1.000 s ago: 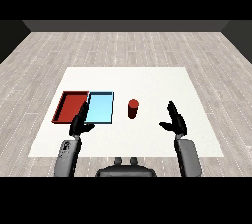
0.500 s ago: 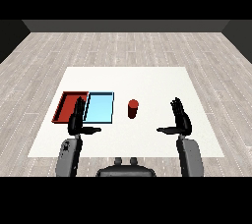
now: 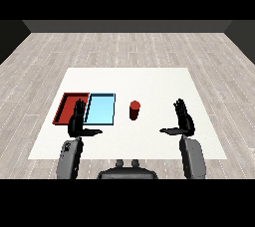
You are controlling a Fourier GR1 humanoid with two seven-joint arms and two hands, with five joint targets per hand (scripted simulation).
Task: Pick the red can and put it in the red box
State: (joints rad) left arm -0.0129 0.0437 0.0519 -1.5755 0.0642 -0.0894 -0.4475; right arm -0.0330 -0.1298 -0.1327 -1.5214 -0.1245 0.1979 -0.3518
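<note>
**Reach for the can not yet begun**

The red can [image 3: 134, 110] stands upright on the white surface [image 3: 149, 79], just right of the light blue tray [image 3: 101, 109] and well apart from both hands. The red tray [image 3: 69, 105] lies at the far left, touching the blue one along its side. The right hand [image 3: 184, 120] hovers to the right of the can, fingers straight and spread, thumb pointing inward, holding nothing. The left hand [image 3: 77, 121] is likewise open, raised at the near edge of the two trays. By my judgement the pick step is in hand. Next, the right hand should travel left and slightly farther to the can, curl round its side, then carry it across the blue tray to the red one.
</note>
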